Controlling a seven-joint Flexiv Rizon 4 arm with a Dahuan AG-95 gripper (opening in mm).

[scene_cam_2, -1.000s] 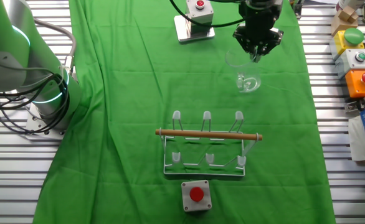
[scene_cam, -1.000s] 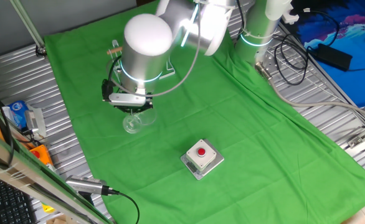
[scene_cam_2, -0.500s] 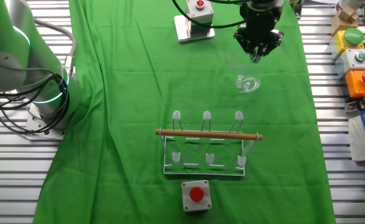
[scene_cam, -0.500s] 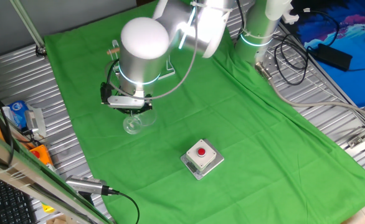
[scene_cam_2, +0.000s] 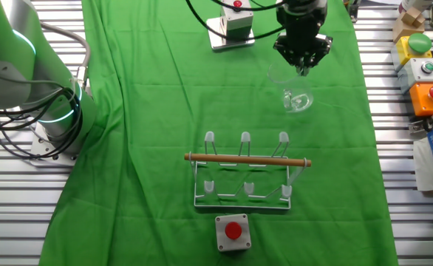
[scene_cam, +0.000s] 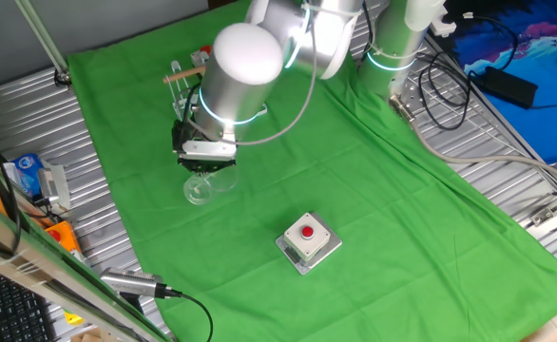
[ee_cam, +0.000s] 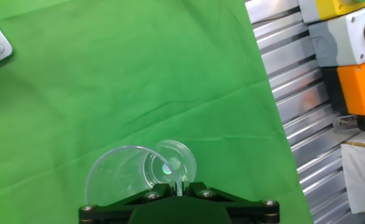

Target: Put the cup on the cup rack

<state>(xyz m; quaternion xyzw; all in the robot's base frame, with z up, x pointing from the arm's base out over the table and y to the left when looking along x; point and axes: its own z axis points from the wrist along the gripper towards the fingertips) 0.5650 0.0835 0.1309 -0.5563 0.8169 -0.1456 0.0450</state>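
The clear cup (ee_cam: 139, 171) hangs roughly upright, a little tilted, over the green cloth, mouth to the left in the hand view. My gripper (ee_cam: 179, 186) is shut on its rim, which shows as a thin clear strip between the two dark fingers. In one fixed view the cup (scene_cam: 201, 187) hangs just under the gripper (scene_cam: 207, 167); in the other, the cup (scene_cam_2: 296, 98) is below the gripper (scene_cam_2: 302, 68). The cup rack (scene_cam_2: 246, 174) with its wooden rod stands nearer the front, well apart from the cup. The rack (scene_cam: 185, 71) is partly hidden behind the arm.
A grey box with a red button (scene_cam_2: 233, 231) sits just in front of the rack, another (scene_cam_2: 231, 26) at the far edge left of my gripper. Orange and yellow button boxes (scene_cam_2: 423, 66) line the metal table beyond the cloth's right edge (ee_cam: 276, 118).
The arm's upper joints have swung to the right over the cloth. The gripper stays closed on the cup's rim, and the cup has shifted only slightly.
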